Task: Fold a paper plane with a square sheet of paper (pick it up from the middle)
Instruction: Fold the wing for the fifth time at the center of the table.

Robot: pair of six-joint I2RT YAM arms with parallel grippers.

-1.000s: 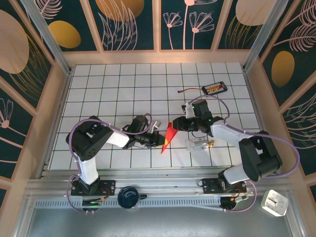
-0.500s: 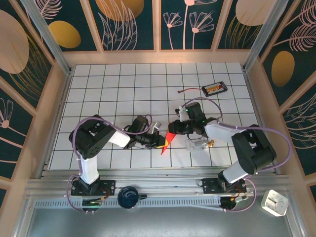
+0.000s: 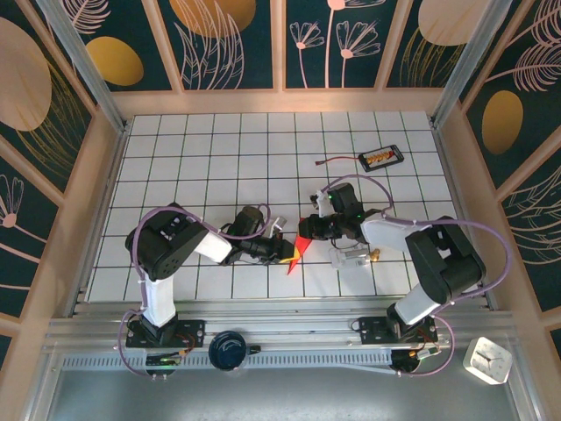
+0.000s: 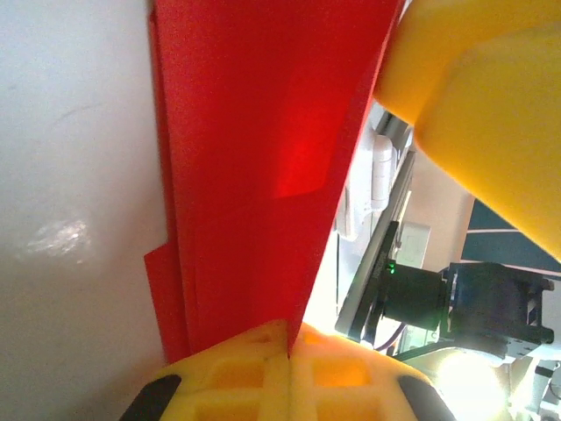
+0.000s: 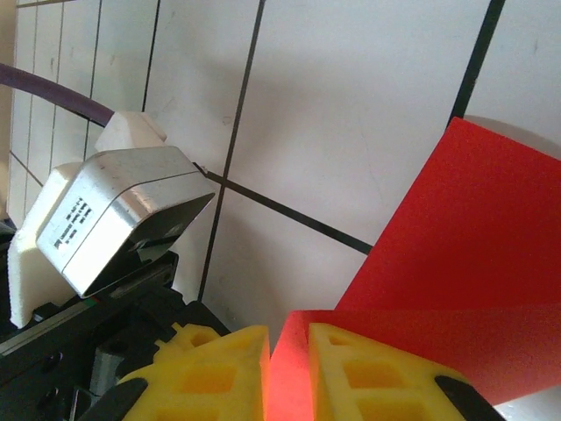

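Observation:
The red sheet of paper is folded into a narrow pointed shape and stands on edge at the table's middle front. My left gripper comes in from the left and is shut on it; in the left wrist view the folded layers rise out of the closed yellow pads of the left gripper. My right gripper reaches in from the right at the paper's upper tip. In the right wrist view the right gripper pinches a red edge between its yellow fingers.
A small clear plastic piece lies just right of the right gripper. A black tray with a cable sits at the back right. Wooden walls ring the tiled table. The left wrist's silver camera block is close to the right fingers.
My right gripper has slid left onto the paper's upper tip and its jaws have closed on it. The left gripper has kept its grip and place.

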